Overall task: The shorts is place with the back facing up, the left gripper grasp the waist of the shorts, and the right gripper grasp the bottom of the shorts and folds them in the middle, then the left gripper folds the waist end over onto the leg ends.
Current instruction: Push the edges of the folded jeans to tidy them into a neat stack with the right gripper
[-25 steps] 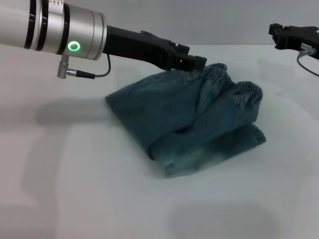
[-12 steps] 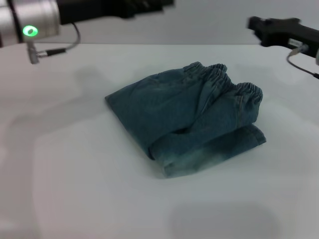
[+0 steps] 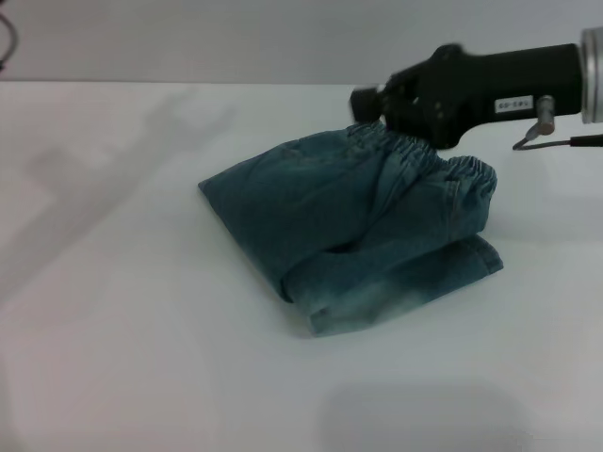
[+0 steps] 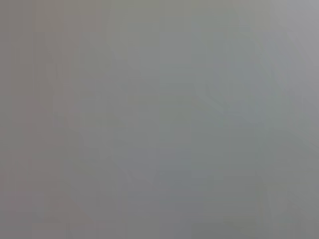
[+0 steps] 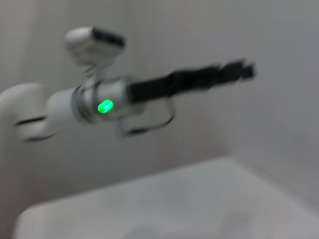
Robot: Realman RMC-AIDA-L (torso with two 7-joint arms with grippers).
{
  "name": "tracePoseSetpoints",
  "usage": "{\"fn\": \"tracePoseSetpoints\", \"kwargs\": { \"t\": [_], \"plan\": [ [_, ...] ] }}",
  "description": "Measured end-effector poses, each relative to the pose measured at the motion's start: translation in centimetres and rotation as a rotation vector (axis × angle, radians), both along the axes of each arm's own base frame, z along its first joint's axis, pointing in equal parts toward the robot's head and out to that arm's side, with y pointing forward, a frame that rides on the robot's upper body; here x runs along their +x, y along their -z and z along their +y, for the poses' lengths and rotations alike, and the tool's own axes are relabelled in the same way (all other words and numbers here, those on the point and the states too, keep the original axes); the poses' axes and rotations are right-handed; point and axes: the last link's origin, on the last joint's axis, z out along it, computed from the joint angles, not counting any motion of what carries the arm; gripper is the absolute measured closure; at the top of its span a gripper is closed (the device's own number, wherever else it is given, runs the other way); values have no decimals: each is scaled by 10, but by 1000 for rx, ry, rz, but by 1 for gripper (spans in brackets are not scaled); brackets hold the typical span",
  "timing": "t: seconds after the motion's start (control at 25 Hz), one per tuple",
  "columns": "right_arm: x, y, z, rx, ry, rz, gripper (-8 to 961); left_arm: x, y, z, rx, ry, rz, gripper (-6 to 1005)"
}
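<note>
Item: faded blue denim shorts (image 3: 353,235), folded into a compact bundle on the white table (image 3: 141,358), lying below and in front of the right gripper (image 3: 366,100). The darker, ruffled elastic waist (image 3: 443,160) runs along the bundle's far edge, directly under that claw; a pale bleached fold faces the camera, on the side away from it.

Item: right gripper, chunky black claw on a black forearm with a white label and a silver cuff. The arm reaches in horizontally from the robot's right, its tip hovering high above the waist. It does not touch the cloth; whether its fingers are parted cannot be told.

Item: left gripper (image 5: 239,69), slim black bar on a silver arm with a green light, seen only from the right wrist, held level and raised well clear of the table; blurred, finger state unreadable.
</note>
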Motion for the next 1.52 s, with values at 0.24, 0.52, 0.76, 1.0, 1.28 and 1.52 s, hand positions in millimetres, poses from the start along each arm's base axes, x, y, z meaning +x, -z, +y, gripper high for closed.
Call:
{"fn": "tracePoseSetpoints", "kwargs": {
  "t": [0.24,0.52,0.76,1.0,1.28,1.52],
  "plan": [
    [-32,14,0,-239,17,-242,954,-22,-9,-6,80,-35,-48,156],
    [-46,63,-12,-433,7,-511,953,-32,3,-7,75,-56,-47,155],
    [-31,93,-19,-474,18,-638,953,-37,8,-8,65,-70,-55,156],
    [-19,100,-16,-445,53,-668,954,-42,11,-9,56,-88,-61,156],
    [-4,110,-17,-420,114,-671,954,-46,16,-9,53,-97,-60,156],
    [4,117,-13,-363,153,-698,954,-47,19,-10,44,-96,-68,155]
  ]
}}
